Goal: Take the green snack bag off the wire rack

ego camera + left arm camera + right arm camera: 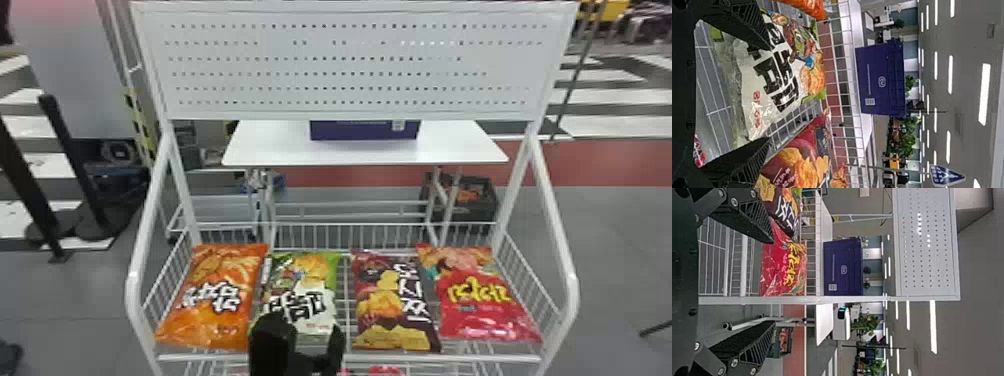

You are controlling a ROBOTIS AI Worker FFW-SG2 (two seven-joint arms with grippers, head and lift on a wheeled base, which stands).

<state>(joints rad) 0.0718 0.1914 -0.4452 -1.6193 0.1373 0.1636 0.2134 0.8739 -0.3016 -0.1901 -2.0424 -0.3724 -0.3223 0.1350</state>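
Observation:
In the head view my left gripper (312,345) is at the front edge of the wire rack (425,358), its fingers apart over the lower end of the green snack bag (300,285). The left wrist view has the green bag (777,74) lying between the spread fingers of my left gripper (768,94), one finger overlapping the bag's side and the other near its opposite edge. My right gripper (772,282) stands open in the right wrist view, with the rack's side bar and the red bag beyond its fingers.
An orange bag (215,295) lies left of the green one; a dark red bag (392,300) and a red bag (480,295) lie to its right. Sloping side rails (555,225) and a perforated panel (350,65) frame the rack. Behind is a white table (270,150) with a blue box (364,131).

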